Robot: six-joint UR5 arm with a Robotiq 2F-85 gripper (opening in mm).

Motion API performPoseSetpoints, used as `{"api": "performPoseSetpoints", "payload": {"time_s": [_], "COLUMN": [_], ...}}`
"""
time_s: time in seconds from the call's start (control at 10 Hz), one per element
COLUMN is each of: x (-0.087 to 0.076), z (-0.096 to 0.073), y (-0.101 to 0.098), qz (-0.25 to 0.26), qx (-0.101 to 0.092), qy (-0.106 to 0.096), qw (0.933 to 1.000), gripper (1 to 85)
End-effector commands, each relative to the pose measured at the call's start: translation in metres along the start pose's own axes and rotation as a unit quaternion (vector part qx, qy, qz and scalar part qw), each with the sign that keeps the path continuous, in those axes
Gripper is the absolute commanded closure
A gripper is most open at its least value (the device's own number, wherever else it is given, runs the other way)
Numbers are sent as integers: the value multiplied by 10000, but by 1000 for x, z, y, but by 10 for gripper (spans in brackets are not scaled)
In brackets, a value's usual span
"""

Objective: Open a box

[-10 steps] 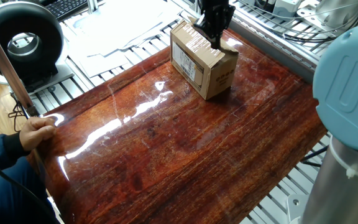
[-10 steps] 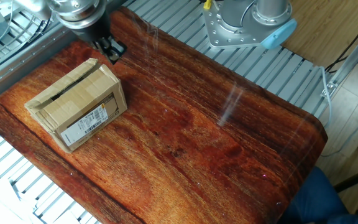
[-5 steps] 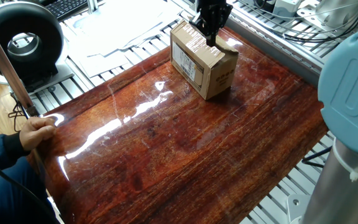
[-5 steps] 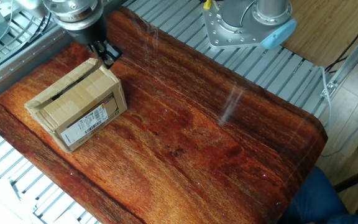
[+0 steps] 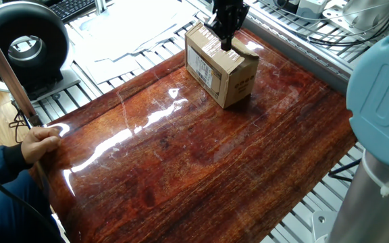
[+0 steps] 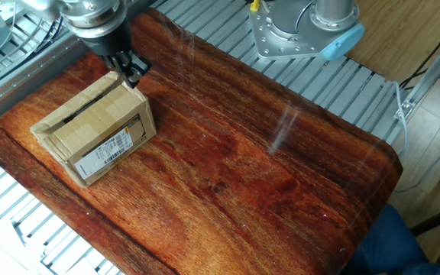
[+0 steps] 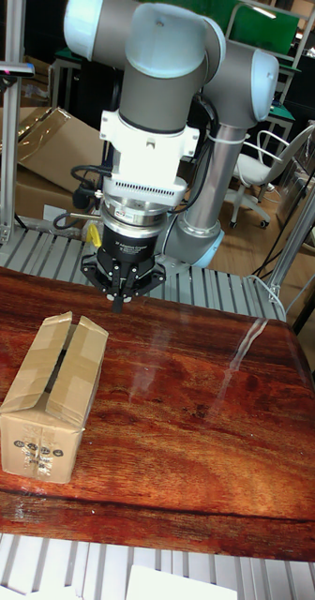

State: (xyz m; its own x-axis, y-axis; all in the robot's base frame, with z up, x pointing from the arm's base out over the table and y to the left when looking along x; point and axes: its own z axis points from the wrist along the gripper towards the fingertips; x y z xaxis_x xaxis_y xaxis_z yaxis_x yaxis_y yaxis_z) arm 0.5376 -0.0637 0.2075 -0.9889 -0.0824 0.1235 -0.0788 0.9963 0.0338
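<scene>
One fixed view: box near the far edge of the bench, white label facing the camera side, dark print on the right face; gripper down over the top, tips in the air well above the flaps, fingers together, holding nothing. Risk here: a closed, narrow tip pressing on the flap instead of hooking under it, so pushing the flap inward or skidding the light box across the glossy wood. Also a hand on the near bench edge; well apart from the arm, but a hazard on a wide swing. The other fixed view: box toward the left end of the bench, flaps lying nearly flat with a dark gap between them; gripper over the box's far top corner, well above it, not touching. Contact so close to a corner likely to turn or tip the box rather than lift a flap, since nothing braces it. Tall fixed view: box at left on the bench, slit open along the top; gripper pinched to a point, empty, seemingly behind and right of the box. Depth hard to judge, so a missed slit or a snag on the tape possible.
</scene>
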Motion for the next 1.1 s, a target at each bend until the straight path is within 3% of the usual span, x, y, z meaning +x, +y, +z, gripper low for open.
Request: {"api": "performPoseSetpoints", "payload": {"time_s": [0.0,0.1,0.2,0.3,0.5,0.6,0.7,1.0], "x": [-8,-8,-6,-11,-9,-8,-11,-26], "z": [6,5,4,8,2,-3,-3,-4], "y": [-28,-31,-25,-25,-14,-4,5,3], "qz": [-166,-92,-27,2,102,210,434,729], "qx": [336,382,263,266,136,-38,-212,-198], "qy": [0,-6,42,3,5,-16,-69,-364], "qw": [9993,9992,9996,9996,9999,9998,9988,9965], "gripper": [847,847,847,847,847,847,847,847]}}
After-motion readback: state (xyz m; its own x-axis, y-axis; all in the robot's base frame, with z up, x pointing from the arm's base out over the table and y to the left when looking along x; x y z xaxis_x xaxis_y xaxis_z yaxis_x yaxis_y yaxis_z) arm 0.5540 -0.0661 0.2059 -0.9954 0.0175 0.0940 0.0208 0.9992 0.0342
